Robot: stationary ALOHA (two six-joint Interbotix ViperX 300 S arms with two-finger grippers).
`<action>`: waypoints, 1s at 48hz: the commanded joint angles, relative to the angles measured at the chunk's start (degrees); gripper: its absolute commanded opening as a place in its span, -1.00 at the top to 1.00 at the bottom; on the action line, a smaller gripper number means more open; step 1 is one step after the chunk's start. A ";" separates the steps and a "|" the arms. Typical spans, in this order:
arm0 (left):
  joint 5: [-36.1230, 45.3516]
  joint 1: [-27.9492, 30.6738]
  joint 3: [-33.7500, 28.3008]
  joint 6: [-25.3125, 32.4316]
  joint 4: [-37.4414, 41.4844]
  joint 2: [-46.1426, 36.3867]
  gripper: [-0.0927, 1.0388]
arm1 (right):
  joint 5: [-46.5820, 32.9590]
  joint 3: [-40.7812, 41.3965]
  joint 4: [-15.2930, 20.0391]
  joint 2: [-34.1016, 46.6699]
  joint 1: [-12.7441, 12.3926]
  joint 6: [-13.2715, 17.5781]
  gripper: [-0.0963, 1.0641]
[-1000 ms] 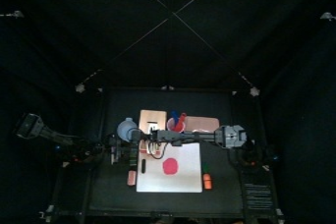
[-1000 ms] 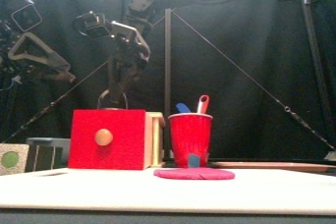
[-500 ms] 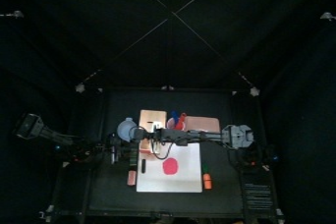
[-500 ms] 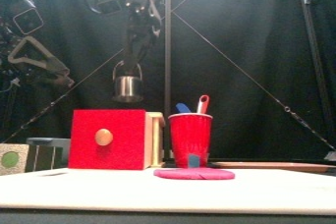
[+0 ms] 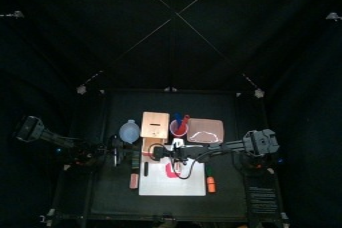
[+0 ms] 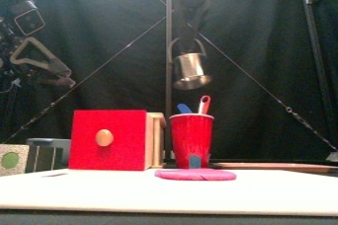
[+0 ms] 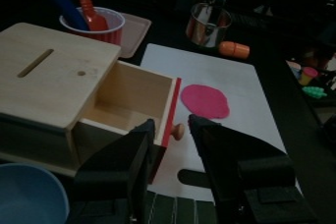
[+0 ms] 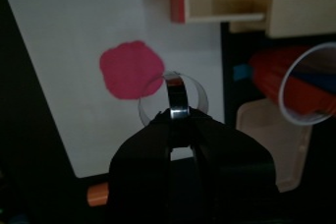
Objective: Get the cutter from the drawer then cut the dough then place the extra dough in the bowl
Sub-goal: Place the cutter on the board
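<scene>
High over the white cutting board (image 5: 160, 184), your right hand (image 8: 175, 113) is clenched on the cutter (image 6: 193, 69), gripping its wire handle. The cutter hangs beneath the hand, a little tilted and well clear of the desk (image 5: 114, 202). From the front, the dough (image 6: 196, 174) lies flat on the board, straight below the cutter from left to right. You cannot read from there how the two line up front to back. In the right wrist view the pink disc shows beside the ring, not through it. So the coming move looks like a descent with a small correction until the ring frames the dough, mouth level. Your left hand (image 7: 175, 135) is released and empty, low by the open drawer (image 7: 125, 100) of the wooden box (image 7: 53, 66). The right arm is the one placed for the cut.
</scene>
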 commanded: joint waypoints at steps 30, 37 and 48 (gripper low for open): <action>-0.26 5.10 -2.99 0.09 0.09 0.09 -0.47 | -38.32 39.46 1.32 -16.17 2.55 1.85 -0.04; -0.26 5.98 -3.60 0.09 0.09 0.09 -0.47 | -41.48 42.10 1.32 -16.26 2.29 1.85 -0.04; -0.26 7.56 -4.22 0.09 0.09 0.09 -0.47 | -41.48 43.77 1.49 -16.35 1.85 2.02 -0.06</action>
